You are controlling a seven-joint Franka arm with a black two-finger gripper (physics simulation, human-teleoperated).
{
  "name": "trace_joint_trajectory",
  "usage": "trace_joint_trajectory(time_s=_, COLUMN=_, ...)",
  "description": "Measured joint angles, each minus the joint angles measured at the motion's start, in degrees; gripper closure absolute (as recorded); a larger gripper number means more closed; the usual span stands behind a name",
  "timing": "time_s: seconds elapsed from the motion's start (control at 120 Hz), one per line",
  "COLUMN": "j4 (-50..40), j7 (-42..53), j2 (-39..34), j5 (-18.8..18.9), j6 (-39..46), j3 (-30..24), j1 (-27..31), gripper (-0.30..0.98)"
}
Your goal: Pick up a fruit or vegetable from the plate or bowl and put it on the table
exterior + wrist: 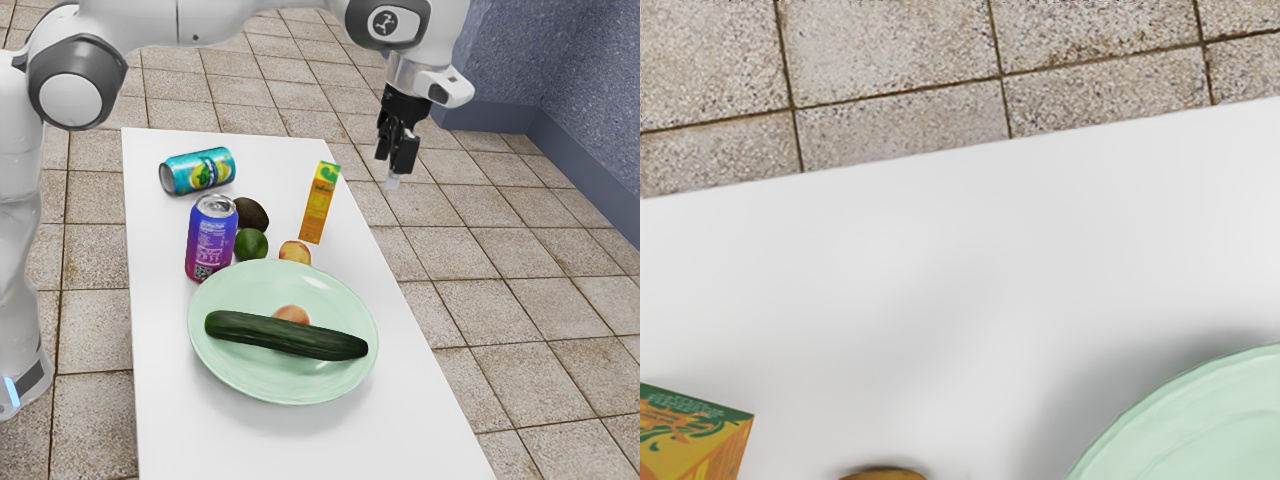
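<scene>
My gripper (393, 178) hangs high at the exterior view's upper right, apart from the plate and the food. A pale green plate (225, 366) rests on the white table (176, 425). Across it lies a long dark cucumber (285, 334), partly covering a round orange-pink item (292, 314). Beyond the rim, on the table, are a green lime or avocado (251, 244), a dark avocado (252, 214) and a yellow-red fruit (295, 252). In the wrist view, the plate (1205, 435) shows in part, as does the top of a brownish-yellow item (885, 474).
An upright purple-blue can (211, 240) stands beside the green item, with a teal can (198, 171) on its side behind it. The orange-yellow carton (320, 203), also in the wrist view as a box (695, 436), is near the table's far long edge. Tiled floor lies beyond.
</scene>
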Motion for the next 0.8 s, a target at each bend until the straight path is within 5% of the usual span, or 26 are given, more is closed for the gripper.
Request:
trace_joint_trajectory(time_s=0.283, j4=0.0, j7=-0.5, j2=0.0, j5=0.1, j6=0.5, j3=-0.2, j1=0.1, gripper=0.00)
trace_joint_trajectory(time_s=0.475, j4=0.2, j7=-1.7, j2=-0.5, j5=4.2, j6=0.5, j3=-17.3, j1=-2.0, gripper=0.00)
trace_joint_trajectory(time_s=0.8, j4=0.2, j7=-4.2, j2=-0.2, j5=7.2, j6=-0.1, j3=-22.1, j1=-1.0, gripper=0.00)
